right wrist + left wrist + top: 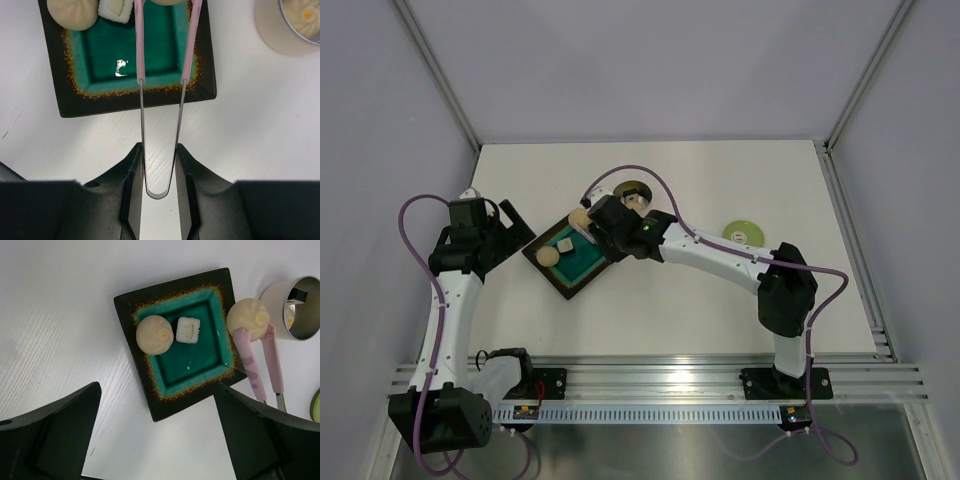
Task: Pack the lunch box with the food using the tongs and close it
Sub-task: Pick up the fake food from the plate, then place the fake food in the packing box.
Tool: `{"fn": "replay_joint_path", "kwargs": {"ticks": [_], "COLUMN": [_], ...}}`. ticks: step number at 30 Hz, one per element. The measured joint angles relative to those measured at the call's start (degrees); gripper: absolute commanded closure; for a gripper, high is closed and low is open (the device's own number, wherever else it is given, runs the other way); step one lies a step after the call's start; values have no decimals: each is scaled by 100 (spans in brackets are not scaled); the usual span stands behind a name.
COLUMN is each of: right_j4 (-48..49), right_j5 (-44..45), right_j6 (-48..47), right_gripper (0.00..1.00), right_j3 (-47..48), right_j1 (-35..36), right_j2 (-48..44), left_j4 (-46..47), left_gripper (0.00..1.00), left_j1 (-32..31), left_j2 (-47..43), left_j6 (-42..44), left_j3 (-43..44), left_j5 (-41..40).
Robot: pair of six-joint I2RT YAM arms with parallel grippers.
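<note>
Currently, right gripper (159, 157) clamps the tongs (141, 50), which pinch a dough ball (248, 319); steel tin (274, 300) at its 3 o'clock. Left gripper (157, 410) stands wide open.

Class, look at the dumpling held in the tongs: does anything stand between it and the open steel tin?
Nothing visible does. The dumpling in the tongs hangs just beside the steel tin, whose mouth is open; the green lid lies apart.
</note>
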Motion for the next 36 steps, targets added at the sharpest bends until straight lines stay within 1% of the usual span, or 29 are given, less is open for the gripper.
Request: {"fn": "replay_joint_path", "kwargs": {"ticks": [5, 8, 17, 20, 36], "right_j4": [2, -4, -20, -33, -101], "right_j5": [201, 225, 249, 297, 282], "right_j6": [-83, -122, -127, -127, -127], "right_gripper": [100, 100, 100, 100, 100], "right_j3": [0, 0, -116, -166, -295], "right_j1": [-33, -188, -1283, -1471, -1508], "right_j2": [-111, -129, -251, -256, -225], "left_j4": [0, 0, 0, 0, 0], "left_gripper": [1, 1, 1, 1, 1], "left_j1": [0, 0, 0, 0, 0], "left_j2": [0, 0, 0, 0, 0], "left_j6": [0, 0, 0, 0, 4], "left_j3": [0, 0, 0, 0, 0], "left_j5": [0, 0, 2, 2, -2]}}
